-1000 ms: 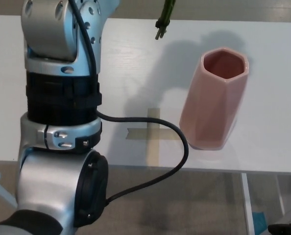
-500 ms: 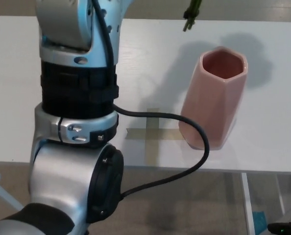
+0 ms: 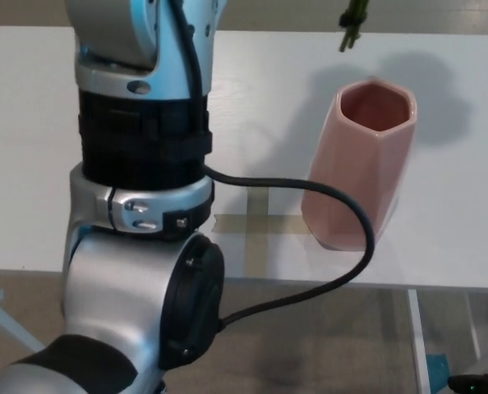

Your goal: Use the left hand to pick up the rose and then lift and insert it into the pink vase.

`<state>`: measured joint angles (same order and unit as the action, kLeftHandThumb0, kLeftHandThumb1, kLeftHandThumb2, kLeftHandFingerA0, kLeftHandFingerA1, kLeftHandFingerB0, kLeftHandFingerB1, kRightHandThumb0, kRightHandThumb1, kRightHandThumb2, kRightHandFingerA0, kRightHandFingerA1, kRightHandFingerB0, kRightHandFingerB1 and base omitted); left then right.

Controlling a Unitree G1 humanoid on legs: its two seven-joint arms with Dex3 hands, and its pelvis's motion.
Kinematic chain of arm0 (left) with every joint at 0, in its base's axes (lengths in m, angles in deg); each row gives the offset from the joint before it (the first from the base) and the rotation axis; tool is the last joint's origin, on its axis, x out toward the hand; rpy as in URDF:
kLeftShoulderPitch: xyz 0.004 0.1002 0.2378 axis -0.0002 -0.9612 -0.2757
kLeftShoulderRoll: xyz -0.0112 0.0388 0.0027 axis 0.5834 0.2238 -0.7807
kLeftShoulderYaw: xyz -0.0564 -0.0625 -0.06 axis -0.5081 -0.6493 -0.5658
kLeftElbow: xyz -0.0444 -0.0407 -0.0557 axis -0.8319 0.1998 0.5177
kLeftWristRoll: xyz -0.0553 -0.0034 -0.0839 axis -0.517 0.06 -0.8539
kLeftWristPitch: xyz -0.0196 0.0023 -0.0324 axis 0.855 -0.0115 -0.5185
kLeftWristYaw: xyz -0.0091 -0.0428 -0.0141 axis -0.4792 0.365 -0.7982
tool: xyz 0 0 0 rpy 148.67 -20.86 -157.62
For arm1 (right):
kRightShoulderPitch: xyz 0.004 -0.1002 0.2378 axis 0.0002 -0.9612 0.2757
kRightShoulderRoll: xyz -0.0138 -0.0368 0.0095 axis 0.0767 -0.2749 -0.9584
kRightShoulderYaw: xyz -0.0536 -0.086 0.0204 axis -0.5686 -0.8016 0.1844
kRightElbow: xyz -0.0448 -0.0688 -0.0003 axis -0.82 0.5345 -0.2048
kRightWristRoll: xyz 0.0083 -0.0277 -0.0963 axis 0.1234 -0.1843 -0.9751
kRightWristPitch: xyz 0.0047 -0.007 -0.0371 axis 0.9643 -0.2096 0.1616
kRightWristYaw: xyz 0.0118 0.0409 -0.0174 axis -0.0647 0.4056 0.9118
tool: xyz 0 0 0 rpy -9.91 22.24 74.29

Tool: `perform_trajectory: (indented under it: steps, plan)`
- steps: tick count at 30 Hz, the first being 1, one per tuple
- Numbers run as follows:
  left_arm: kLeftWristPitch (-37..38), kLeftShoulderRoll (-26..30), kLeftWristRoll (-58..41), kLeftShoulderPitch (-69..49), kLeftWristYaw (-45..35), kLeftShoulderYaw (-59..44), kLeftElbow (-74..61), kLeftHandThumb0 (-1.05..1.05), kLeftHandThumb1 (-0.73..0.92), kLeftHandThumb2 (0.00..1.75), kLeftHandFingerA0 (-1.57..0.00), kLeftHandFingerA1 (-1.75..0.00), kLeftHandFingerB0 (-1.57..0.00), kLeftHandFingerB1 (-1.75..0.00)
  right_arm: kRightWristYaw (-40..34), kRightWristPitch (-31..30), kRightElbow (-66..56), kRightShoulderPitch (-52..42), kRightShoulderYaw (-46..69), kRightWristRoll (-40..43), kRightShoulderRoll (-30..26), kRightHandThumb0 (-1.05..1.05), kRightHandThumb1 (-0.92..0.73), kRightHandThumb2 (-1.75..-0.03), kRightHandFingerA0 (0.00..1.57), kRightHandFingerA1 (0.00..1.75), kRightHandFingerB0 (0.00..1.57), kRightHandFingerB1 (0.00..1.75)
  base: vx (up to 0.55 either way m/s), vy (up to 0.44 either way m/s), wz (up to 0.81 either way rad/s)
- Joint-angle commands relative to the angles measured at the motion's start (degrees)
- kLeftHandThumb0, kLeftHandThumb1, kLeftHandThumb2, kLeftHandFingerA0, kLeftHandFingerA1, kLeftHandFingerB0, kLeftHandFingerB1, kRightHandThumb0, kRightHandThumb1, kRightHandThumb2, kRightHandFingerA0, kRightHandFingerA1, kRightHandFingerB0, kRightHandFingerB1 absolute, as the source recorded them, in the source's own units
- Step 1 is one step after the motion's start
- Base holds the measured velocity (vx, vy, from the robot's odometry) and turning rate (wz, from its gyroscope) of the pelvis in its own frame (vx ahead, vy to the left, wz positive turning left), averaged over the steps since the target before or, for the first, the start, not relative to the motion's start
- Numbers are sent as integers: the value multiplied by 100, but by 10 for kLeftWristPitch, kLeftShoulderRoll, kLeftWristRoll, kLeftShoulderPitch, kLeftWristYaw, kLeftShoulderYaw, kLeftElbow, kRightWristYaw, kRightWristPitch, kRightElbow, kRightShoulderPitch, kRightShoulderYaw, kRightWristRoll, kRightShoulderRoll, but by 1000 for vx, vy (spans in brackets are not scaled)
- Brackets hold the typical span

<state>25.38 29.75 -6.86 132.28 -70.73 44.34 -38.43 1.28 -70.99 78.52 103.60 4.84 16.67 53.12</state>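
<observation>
In the head view, the left arm (image 3: 141, 164) fills the left half of the picture, rising from the near edge up and out of the top. Its hand is above the frame, so it is not possible to tell if its fingers are apart or together. A black cable (image 3: 310, 197) loops from the arm toward the right, passing in front of the vase. The pink vase (image 3: 363, 164) stands upright on the white table (image 3: 30, 148), on the right side, with its mouth open upward. Only the green stem end of the rose (image 3: 352, 23) shows, hanging in the air at the top edge, far and slightly left of the vase mouth. A tape cross (image 3: 256, 226) lies on the table just left of the vase base. The right hand is not visible.
</observation>
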Motion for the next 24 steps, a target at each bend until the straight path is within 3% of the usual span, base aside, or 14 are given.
perform_trajectory:
  steps: [1, 24]
  plan:
    - [-16, -13, -32, 9, 16, -3, -10, -18, 84, 67, -104, -142, -82, -87, 5, -11, 3, -4, 1, -1, -3, -29, -58, -57, 58, 47, 54, 43, 0, 0, 0]
    - [-43, -26, -54, -40, 32, 31, -61, -19, 85, 66, -102, -142, -82, -84, 9, -8, 5, -8, 0, -1, -3, -29, -58, -57, 59, 47, 56, 44, 0, 0, 0]
